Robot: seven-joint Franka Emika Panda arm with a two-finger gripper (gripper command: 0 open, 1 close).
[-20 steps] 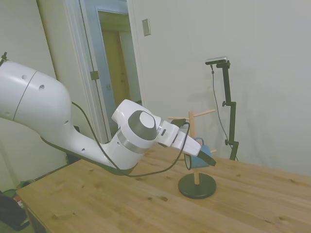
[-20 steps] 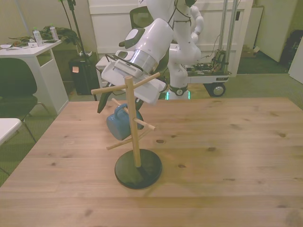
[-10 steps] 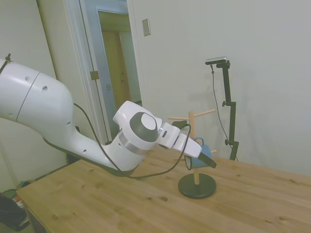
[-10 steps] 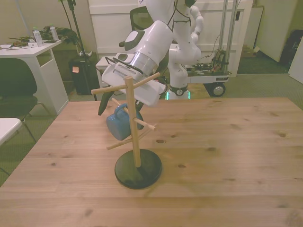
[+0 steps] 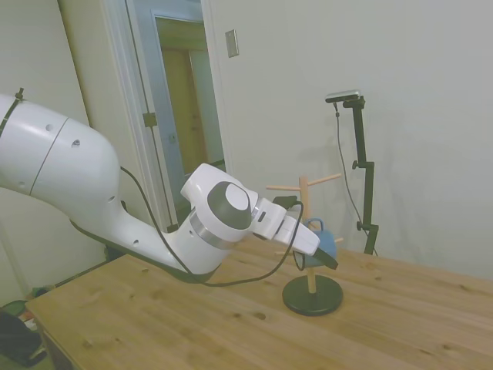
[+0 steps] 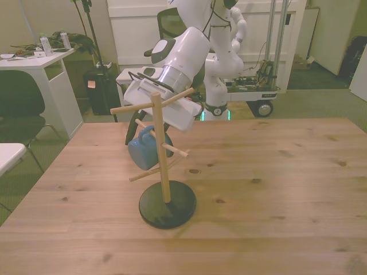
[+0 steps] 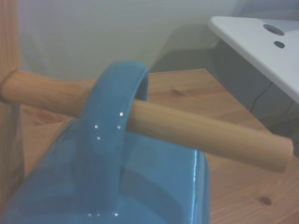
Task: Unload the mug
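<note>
Mug (image 6: pixel 144 152): glazed, rigid, likely slippery, breakable; handle (image 7: pixel 114 116) threaded on peg (image 7: pixel 196 133).
Hold: body sides.
Gripper (image 6: pixel 146 133): fingers closing.

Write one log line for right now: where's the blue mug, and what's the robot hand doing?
mug: hanging by its handle on a peg of the wooden stand | gripper: closing on mug | table: stand's base on it
</note>
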